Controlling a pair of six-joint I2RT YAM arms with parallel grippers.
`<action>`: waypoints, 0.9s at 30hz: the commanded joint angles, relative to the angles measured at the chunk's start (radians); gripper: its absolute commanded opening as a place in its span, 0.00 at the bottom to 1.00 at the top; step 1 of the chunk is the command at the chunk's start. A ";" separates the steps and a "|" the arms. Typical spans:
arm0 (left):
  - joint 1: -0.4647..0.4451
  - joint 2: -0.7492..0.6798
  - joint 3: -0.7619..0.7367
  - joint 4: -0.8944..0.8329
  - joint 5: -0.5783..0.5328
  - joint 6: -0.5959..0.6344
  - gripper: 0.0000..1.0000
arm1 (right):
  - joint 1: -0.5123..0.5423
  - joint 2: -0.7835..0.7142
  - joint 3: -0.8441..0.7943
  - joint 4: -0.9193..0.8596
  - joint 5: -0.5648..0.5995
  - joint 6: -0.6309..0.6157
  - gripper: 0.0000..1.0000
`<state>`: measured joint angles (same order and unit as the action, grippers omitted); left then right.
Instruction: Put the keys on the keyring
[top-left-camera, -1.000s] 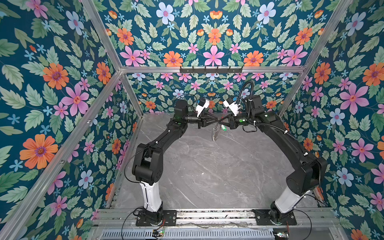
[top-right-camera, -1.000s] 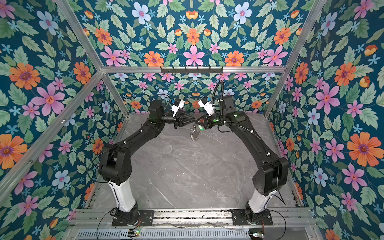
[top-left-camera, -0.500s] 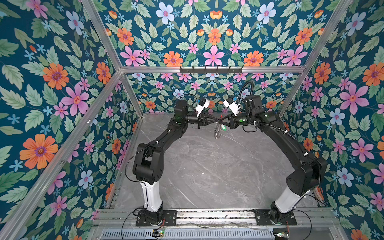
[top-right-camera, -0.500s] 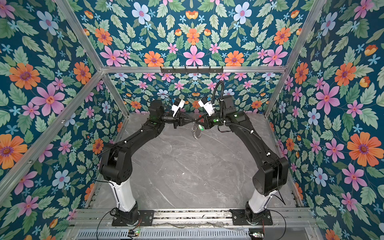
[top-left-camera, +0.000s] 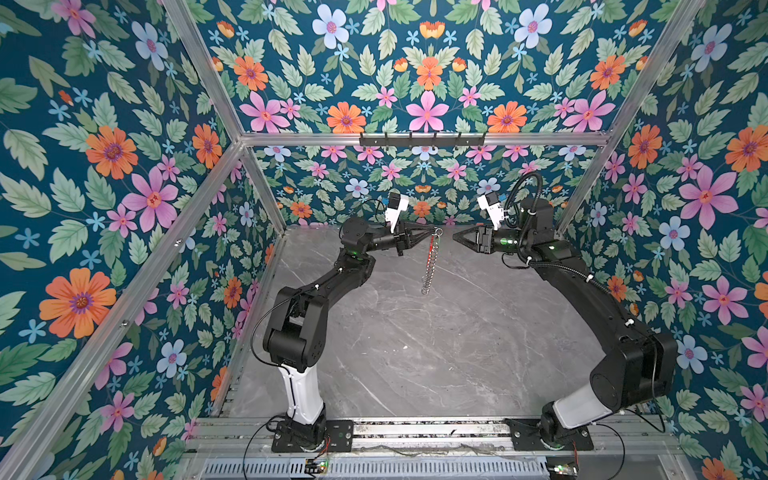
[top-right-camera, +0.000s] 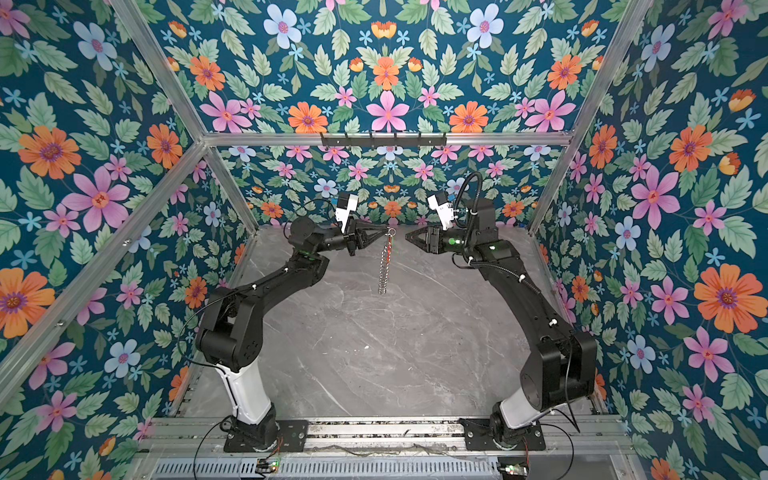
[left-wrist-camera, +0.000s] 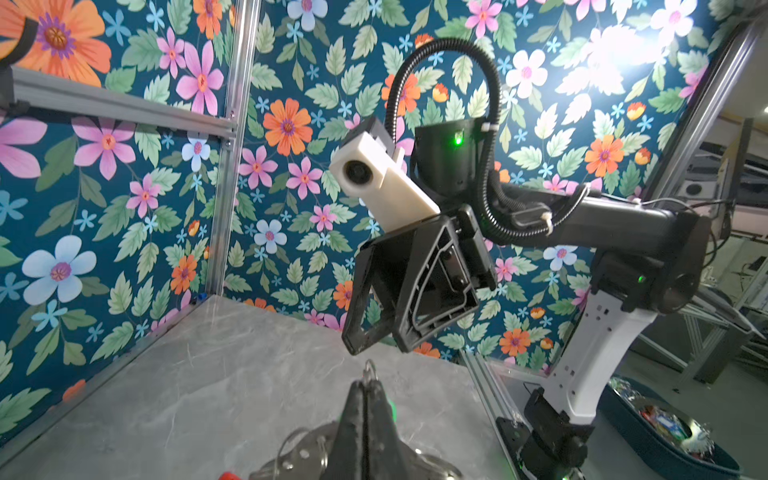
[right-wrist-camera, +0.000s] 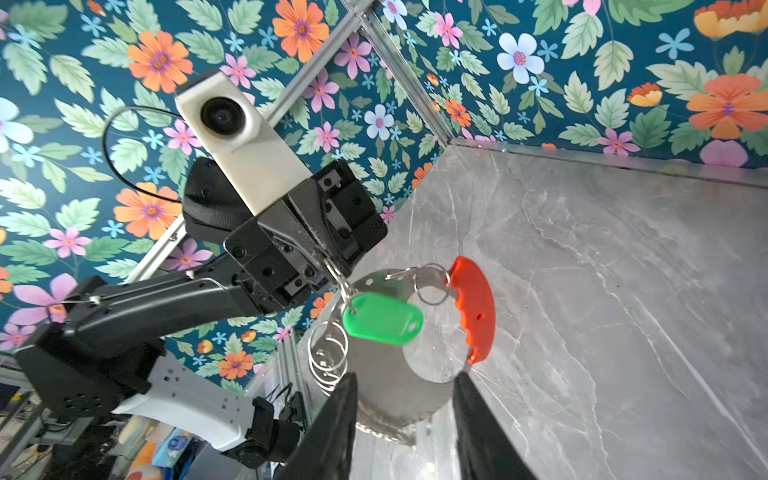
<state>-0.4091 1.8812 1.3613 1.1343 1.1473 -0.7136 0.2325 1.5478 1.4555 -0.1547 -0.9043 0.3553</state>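
Above table (top-left-camera: 415, 353): left pincer (top-left-camera: 432, 231) clamped shut on keyring (top-left-camera: 429, 266) top, long axis hanging vertical; right pincer (top-left-camera: 455, 237) part-open, empty, facing it, near; green key (right-wrist-camera: 382, 318) straight ahead.

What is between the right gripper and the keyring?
Nothing: in both top views, only bare air separates the right gripper from the hanging keyring.

No text, label, brand, number or sign can be read in any view.
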 joint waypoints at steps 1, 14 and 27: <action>-0.009 0.008 0.008 0.157 -0.037 -0.107 0.00 | -0.002 0.004 0.000 0.143 -0.079 0.090 0.41; -0.028 0.015 0.031 0.123 -0.039 -0.108 0.00 | 0.016 0.060 0.028 0.316 -0.147 0.236 0.42; -0.033 0.016 0.044 0.111 -0.041 -0.107 0.00 | 0.030 0.057 0.031 0.255 -0.116 0.194 0.04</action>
<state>-0.4412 1.8999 1.3991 1.2072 1.1122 -0.8124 0.2619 1.6073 1.4784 0.1028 -1.0283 0.5625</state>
